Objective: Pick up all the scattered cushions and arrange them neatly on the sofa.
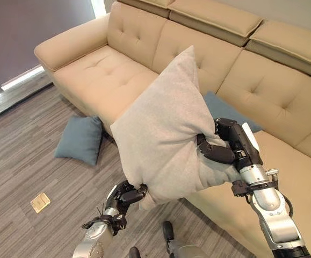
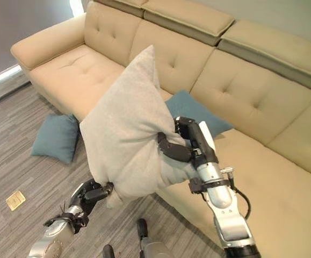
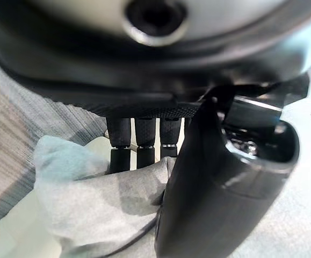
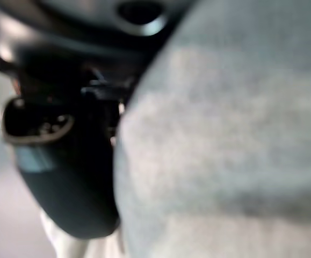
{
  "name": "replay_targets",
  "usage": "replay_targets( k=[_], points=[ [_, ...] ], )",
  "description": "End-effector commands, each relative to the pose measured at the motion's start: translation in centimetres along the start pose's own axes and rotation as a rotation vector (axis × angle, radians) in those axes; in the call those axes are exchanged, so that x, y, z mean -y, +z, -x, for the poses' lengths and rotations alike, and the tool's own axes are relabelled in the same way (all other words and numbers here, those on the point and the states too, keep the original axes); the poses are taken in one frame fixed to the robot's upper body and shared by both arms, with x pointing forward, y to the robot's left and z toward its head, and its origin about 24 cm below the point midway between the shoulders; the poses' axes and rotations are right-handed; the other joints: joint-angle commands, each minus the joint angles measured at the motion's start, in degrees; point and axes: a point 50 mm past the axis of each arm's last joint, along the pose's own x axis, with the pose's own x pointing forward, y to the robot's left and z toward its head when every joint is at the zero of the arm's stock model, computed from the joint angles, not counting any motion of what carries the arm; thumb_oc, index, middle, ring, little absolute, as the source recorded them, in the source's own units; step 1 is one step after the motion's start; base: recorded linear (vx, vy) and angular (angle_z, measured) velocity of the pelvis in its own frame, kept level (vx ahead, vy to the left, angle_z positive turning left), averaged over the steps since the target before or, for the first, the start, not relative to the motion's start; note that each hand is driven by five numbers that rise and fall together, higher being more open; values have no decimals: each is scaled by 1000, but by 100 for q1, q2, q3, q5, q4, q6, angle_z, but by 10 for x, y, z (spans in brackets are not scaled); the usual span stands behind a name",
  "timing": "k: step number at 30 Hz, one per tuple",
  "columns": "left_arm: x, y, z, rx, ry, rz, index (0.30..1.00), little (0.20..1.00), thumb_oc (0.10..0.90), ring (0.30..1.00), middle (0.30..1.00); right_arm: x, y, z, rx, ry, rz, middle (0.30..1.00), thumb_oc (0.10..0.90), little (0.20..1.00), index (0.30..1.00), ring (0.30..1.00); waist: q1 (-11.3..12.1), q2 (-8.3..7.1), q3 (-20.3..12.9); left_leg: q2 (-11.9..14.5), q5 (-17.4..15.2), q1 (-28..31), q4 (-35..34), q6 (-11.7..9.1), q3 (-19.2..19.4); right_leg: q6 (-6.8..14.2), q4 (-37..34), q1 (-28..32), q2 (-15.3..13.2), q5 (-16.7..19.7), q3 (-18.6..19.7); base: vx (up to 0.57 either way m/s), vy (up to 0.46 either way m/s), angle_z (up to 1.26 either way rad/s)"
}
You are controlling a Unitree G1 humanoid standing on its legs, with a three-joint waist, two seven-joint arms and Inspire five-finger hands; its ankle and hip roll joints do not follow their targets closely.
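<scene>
Left eye view: both hands, left hand (image 1: 124, 196) and right hand (image 1: 219, 148), clutch your large grey fabric cushion (image 1: 163, 129); next, set it on the beige sofa (image 1: 284, 97).

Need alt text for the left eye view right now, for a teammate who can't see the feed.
Both robot hands hold a large grey cushion up over the beige sofa: the right robot hand grips its side, the left robot hand its bottom corner. One blue cushion lies on the floor by the sofa, another on the seat behind.

Both hands, left hand (image 1: 124, 197) and right hand (image 1: 223, 146), clutch grey cushion (image 1: 163, 129) above beige sofa (image 1: 262, 91).
</scene>
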Motion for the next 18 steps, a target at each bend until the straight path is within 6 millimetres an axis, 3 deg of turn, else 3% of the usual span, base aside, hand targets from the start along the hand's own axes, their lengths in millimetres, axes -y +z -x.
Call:
replay_targets(
  k=[1, 4, 8, 9, 13, 14, 15, 16, 18],
  points=[
    [62, 71, -8, 392, -318, 37, 300, 300, 400, 300, 300, -7, 43, -12, 291, 16, -83, 300, 400, 300, 300, 300, -5, 60, -769, -291, -551, -163, 12, -137, -791, 666, 825, -228, -184, -883, 20, -148, 153, -135],
    [64, 69, -10, 390, -316, 53, 300, 300, 400, 300, 300, -7, 38, -14, 264, 24, -61, 300, 400, 300, 300, 300, -34, 58, -721, -418, -612, -140, -47, -23, -882, 806, 847, -521, -130, -648, 386, -177, 183, -112],
    [58, 59, -9, 352, -294, 46, 300, 300, 400, 300, 300, -11, 27, -10, 202, 29, -58, 300, 400, 300, 300, 300, -62, -100, -533, -445, -576, -220, -112, 120, -251, 1136, 887, -850, -132, -313, 601, -206, 140, -97],
    [58, 59, -9, 352, -294, 46, 300, 300, 400, 300, 300, -12, 27, -10, 202, 28, -58, 300, 400, 300, 300, 300, -43, -105, -530, -444, -580, -218, -111, 121, -231, 1137, 890, -854, -126, -310, 620, -218, 57, -99],
    [56, 57, -10, 336, -283, 41, 300, 300, 400, 300, 300, -11, 23, -8, 184, 9, -9, 300, 400, 300, 300, 300, 33, -8, -329, -324, -400, -227, -260, 240, 72, 1025, 1338, -785, -199, -684, -37, -174, 19, -84],
    [56, 57, -10, 336, -283, 41, 300, 300, 400, 300, 300, -11, 23, -8, 185, 9, -10, 300, 400, 300, 300, 300, 31, -19, -336, -333, -377, -240, -269, 238, 73, 1027, 1329, -798, -209, -668, -33, -164, 7, -35],
    [55, 55, -9, 326, -283, 33, 300, 300, 400, 300, 300, -9, 22, -6, 176, -6, -5, 300, 400, 300, 300, 300, 37, 57, -390, -274, -289, -241, -392, 266, 133, 872, 1548, -647, -232, -919, -153, -104, 5, -23],
    [55, 55, -9, 325, -283, 33, 300, 300, 400, 300, 300, -9, 22, -6, 176, -7, -5, 300, 400, 300, 300, 300, 37, 57, -390, -274, -289, -239, -393, 266, 133, 872, 1550, -647, -232, -920, -153, -183, -10, -18],
    [52, 53, -7, 315, -271, 33, 300, 300, 400, 300, 300, -9, 20, -5, 168, -26, 7, 300, 400, 300, 300, 300, 157, 204, -497, -137, -165, -301, -498, 262, 359, 699, 2020, -352, -407, -1358, -597, -126, -46, -51]
  ],
)
